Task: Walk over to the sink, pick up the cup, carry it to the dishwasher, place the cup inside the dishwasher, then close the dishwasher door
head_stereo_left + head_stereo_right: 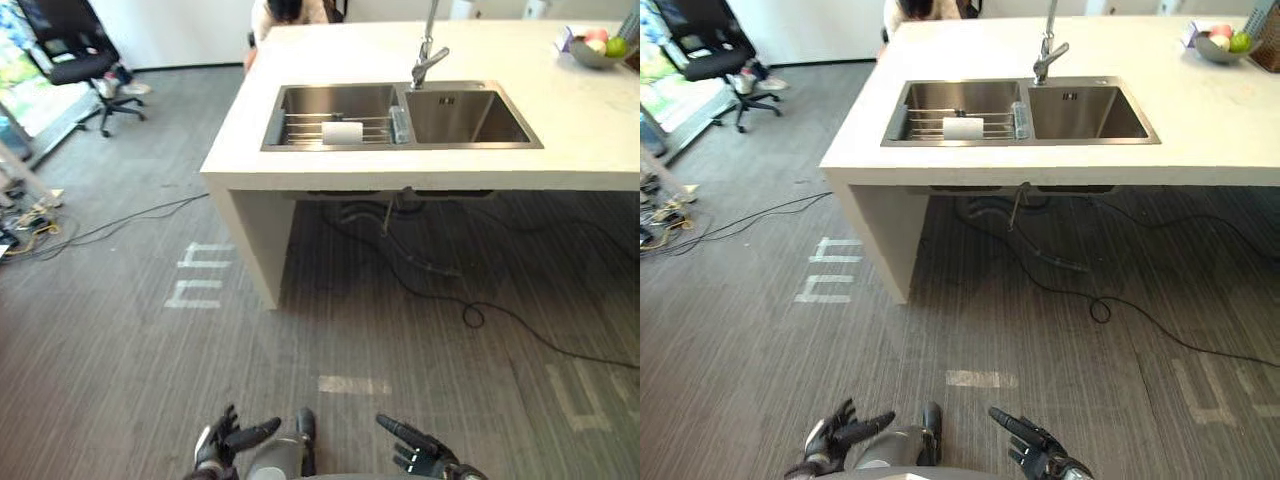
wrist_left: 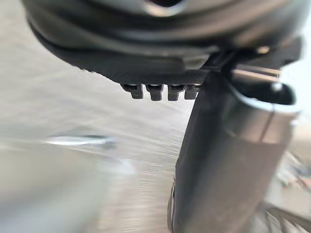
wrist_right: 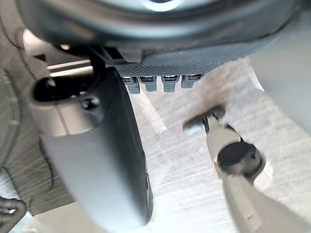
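Left eye view looks down across grey floor [image 1: 120, 330] toward a white table [image 1: 300, 60] with a steel double sink [image 1: 300, 146] and a tap [image 1: 428, 55]. The cup [image 1: 342, 132], white and apparently on its side, rests on a wire rack [image 1: 300, 128] in the left-hand basin, well away from the robot. Low in the view, the left hand [image 1: 222, 445] and right hand [image 1: 420, 455] hang with fingers loosely spread, holding nothing. Walking comes first: it should head straight for the left basin, stop close against the table edge, and watch the black cable [image 1: 470, 310] trailing underneath. The reach should probably wait until the robot is squarely in front of the cup.
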`<state>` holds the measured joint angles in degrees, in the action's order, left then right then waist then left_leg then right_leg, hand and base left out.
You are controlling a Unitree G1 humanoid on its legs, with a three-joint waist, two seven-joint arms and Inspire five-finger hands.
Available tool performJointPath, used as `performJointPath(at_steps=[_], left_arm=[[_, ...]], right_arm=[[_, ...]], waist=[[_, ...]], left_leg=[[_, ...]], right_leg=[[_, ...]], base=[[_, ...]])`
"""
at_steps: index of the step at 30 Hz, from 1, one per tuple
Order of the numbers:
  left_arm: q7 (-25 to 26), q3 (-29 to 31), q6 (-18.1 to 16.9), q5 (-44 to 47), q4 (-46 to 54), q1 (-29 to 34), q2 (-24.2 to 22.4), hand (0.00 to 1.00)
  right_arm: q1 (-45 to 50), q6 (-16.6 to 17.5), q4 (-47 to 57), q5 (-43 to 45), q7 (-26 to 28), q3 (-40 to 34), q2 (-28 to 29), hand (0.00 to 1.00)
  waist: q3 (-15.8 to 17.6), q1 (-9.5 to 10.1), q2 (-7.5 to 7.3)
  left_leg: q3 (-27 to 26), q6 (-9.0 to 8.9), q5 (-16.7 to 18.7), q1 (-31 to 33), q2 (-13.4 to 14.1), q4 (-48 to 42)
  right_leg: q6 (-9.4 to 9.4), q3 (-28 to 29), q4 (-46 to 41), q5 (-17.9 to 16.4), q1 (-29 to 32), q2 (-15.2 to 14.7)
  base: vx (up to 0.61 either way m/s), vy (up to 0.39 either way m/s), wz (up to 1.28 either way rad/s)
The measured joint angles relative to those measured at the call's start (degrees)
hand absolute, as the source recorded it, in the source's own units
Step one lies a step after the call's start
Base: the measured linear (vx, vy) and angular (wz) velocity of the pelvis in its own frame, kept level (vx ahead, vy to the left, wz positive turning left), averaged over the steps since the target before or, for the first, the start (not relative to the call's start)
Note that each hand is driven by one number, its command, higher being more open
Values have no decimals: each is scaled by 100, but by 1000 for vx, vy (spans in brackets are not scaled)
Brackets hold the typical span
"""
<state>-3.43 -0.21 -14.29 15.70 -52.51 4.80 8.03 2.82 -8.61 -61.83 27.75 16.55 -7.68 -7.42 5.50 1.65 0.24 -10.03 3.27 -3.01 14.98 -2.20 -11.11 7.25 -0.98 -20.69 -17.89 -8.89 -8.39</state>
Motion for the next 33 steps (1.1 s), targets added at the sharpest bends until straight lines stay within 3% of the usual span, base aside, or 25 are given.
performJointPath(at_steps=[1, 2, 3, 4, 5, 7, 10, 12, 14, 15, 16, 17, 20, 22, 24, 25, 26, 28, 30, 31, 33], left_arm=[[190, -228, -35, -35, 670, -121, 12, 100], [429, -419, -104, -197, 1392, -242, -23, 100], [523, -505, -167, -266, 1720, -300, -35, 100], [660, -584, -306, -468, 2280, -444, -44, 100], [775, -589, -424, -669, 2717, -610, -93, 100], [1090, -586, -687, -1107, 3309, -780, -119, 100], [1437, -535, -839, -1586, 4050, -998, -88, 100], [1635, -466, -867, -1982, 4621, -1025, 21, 100], [1753, -491, -944, -2271, 4914, -1067, 217, 100], [1785, -489, -985, -2386, 5043, -1075, 307, 100], [1884, -491, -1058, -2523, 5123, -1042, 271, 100], [1969, -527, -1067, -2698, 5136, -1027, 213, 100], [1992, -662, -1092, -3107, 5227, -1036, 239, 100], [1961, -798, -1072, -3153, 5243, -1021, 237, 100], [1921, -866, -941, -3160, 5347, -970, 254, 100], [1907, -898, -752, -3306, 5499, -965, 274, 100], [1891, -917, -541, -3660, 5646, -972, 306, 100], [1747, -1043, -154, -4247, 5670, -972, 504, 100], [1400, -1261, 284, -4532, 5655, -996, 796, 100], [1168, -1313, 519, -4678, 5638, -1017, 922, 100], [897, -1341, 789, -4735, 5509, -1208, 1074, 100]], right_arm=[[9, -76, 114, -43, -4, -87, 24, 100], [60, -125, 319, -32, -16, -84, 31, 100], [74, -142, 419, -30, -27, -82, 34, 100], [70, -142, 579, -3, -52, -82, 44, 100], [54, -127, 722, 29, -89, -73, 33, 100], [17, -83, 847, 138, -159, -23, 30, 100], [-89, -25, 846, 262, -255, -25, 66, 100], [-167, 1, 922, 266, -332, 89, 83, 100], [-144, -15, 1041, 276, -435, 206, 142, 100], [-83, -41, 1085, 288, -481, 241, 195, 100], [-65, -60, 1114, 314, -520, 344, 165, 100], [-76, -92, 1081, 309, -545, 349, 118, 100], [-145, -229, 1040, 222, -509, 350, 87, 100], [-87, -300, 1047, 122, -471, 357, 41, 100], [-53, -376, 1048, 121, -428, 442, -41, 100], [-53, -468, 1048, 121, -405, 556, -82, 100], [-77, -602, 1048, 113, -360, 657, -180, 100], [-88, -732, 1008, -58, -292, 761, -235, 100], [-114, -753, 870, -221, -218, 805, -246, 100], [-134, -754, 798, -273, -174, 808, -269, 100], [-137, -755, 751, -277, -102, 808, -316, 100]], waist=[[26, -14, -44], [22, -34, -78], [14, -66, -90], [-3, -147, -121], [-24, -225, -80], [-70, -324, -33], [5, -341, 41], [102, -327, 185], [95, -341, 173], [50, -343, 22], [88, -288, 149], [65, -257, 293], [75, -272, 383], [67, -268, 368], [60, -249, 378], [43, -242, 414], [68, -235, 525], [120, -197, 593], [111, -147, 548], [84, -133, 528], [19, -131, 549]], left_leg=[[-2, 85, 91, -317, -148, 137], [-7, 152, 253, -679, -261, 259], [-9, 188, 331, -848, -304, 314], [-10, 218, 501, -1142, -389, 348], [-19, 226, 640, -1423, -401, 396], [-46, 229, 681, -1794, -333, 566], [-54, 165, 723, -2258, -93, 609], [-49, -119, 897, -2603, 188, 638], [-56, -467, 1125, -2847, 333, 635], [-50, -578, 1276, -2991, 308, 632], [-53, -682, 1514, -3178, 464, 565], [-58, -711, 1577, -3089, 653, 387], [-29, -715, 1489, -3055, 913, 418], [13, -723, 1494, -2981, 1042, 67], [13, -725, 1494, -2640, 1126, -726], [8, -723, 1488, -2200, 1275, -1624], [-28, -641, 1402, -1778, 1542, -2545], [-87, -534, 1294, -1413, 1855, -3621], [-188, -609, 1757, -1236, 1771, -3470], [-280, -650, 1926, -1187, 1578, -2771], [-379, -666, 1760, -1231, 1255, -1195]], right_leg=[[219, -76, -761, 223, 168, -167], [174, -242, -1857, 704, 495, -373], [142, -317, -2434, 1041, 706, -507], [-149, -509, -3606, 1284, 1181, -824], [-440, -628, -4356, 1109, 1605, -977], [-609, -786, -4463, 843, 2033, -918], [-600, -1226, -3435, 449, 2320, -609], [-568, -1552, -2282, 373, 2488, -356], [-511, -1599, -1088, 600, 2531, -252], [-618, -1563, -323, 1185, 2452, -214], [-842, -1536, -143, 1806, 2321, -50], [-902, -1463, -22, 1768, 2248, 164], [-1007, -1460, 266, 1676, 2048, 555], [-1001, -1444, 541, 1650, 1842, 705], [-958, -1405, 881, 1666, 1649, 778], [-976, -1410, 1132, 1701, 1523, 859], [-1043, -1445, 1357, 1764, 1335, 1018], [-1212, -1417, 1628, 1772, 938, 1179], [-1249, -1351, 1786, 1751, 733, 1129], [-1256, -1299, 1882, 1771, 694, 1051], [-1080, -1274, 1966, 1903, 683, 921]], base=[[480, 263, 9], [457, 238, 1], [517, 244, -6], [499, 209, -11], [496, 187, -12], [375, 71, -11], [368, -50, -21], [435, -186, -33], [417, -226, -4], [474, -274, -2], [512, -307, -18], [385, -242, -30], [227, -215, -27], [146, -142, -13], [121, -111, -9], [146, -98, 1], [156, -94, 2], [144, -45, -5], [155, -16, -16], [144, 14, -21], [159, 75, -5]])
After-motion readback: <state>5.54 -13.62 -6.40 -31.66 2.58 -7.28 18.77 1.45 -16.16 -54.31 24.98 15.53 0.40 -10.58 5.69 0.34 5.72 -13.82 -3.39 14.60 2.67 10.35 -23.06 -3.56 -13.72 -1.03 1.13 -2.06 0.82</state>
